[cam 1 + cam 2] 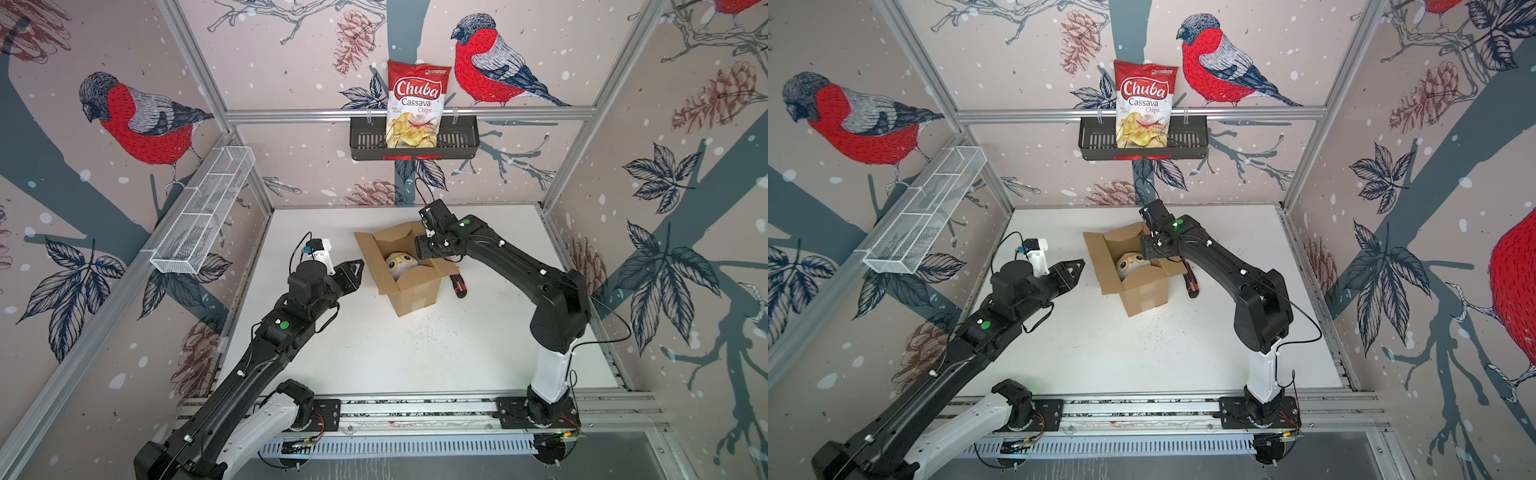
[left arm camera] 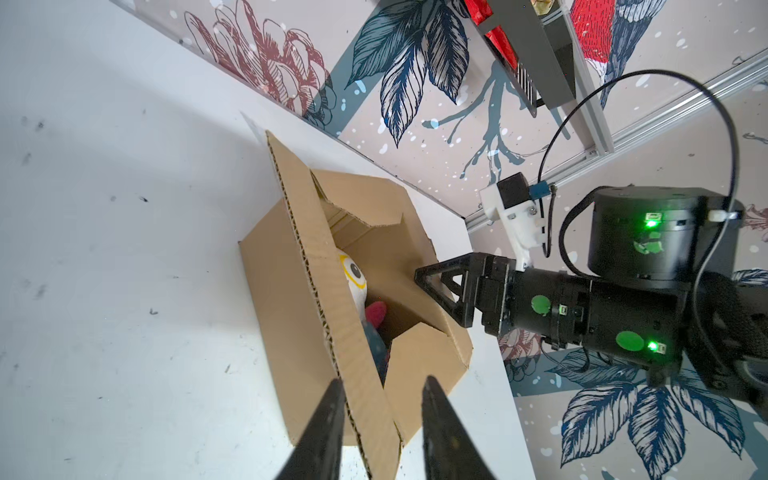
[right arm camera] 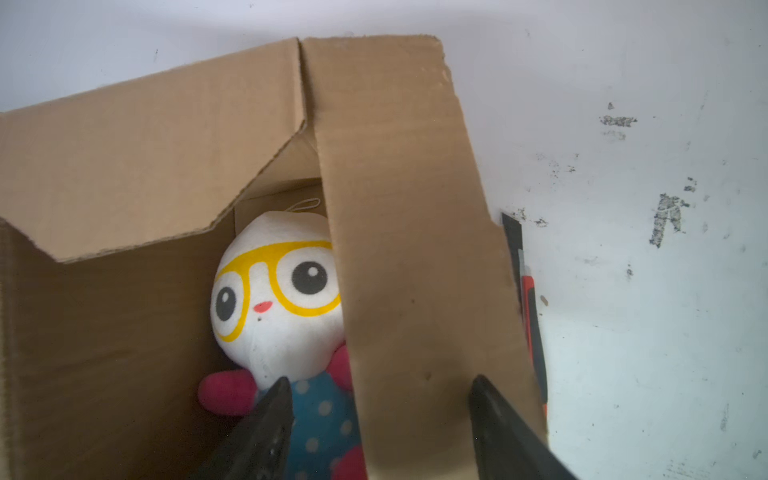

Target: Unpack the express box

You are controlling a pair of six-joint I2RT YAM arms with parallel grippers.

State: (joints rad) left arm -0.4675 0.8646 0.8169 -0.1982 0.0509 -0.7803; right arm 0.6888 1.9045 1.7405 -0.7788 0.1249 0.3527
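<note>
The express box (image 1: 415, 297) (image 1: 1144, 297) stands mid-table, a brown carton with its top flaps folded out. Inside lies a plush doll (image 1: 399, 266) (image 3: 274, 291) with a white head, yellow glasses, a blue dotted body and pink arms. My right gripper (image 1: 419, 249) (image 3: 380, 384) hovers open over the box's right side. One finger is above the doll and the other is over the right flap. My left gripper (image 1: 360, 264) (image 2: 382, 384) points at the left flap's edge from just outside the box (image 2: 270, 291). Its fingers stand narrowly apart, gripping nothing.
A red and black utility knife (image 1: 459, 286) (image 3: 532, 316) lies on the table against the box's right side. A chips bag (image 1: 417, 104) stands in the black wall basket (image 1: 457, 141) at the back. A white wire basket (image 1: 203, 212) hangs on the left wall.
</note>
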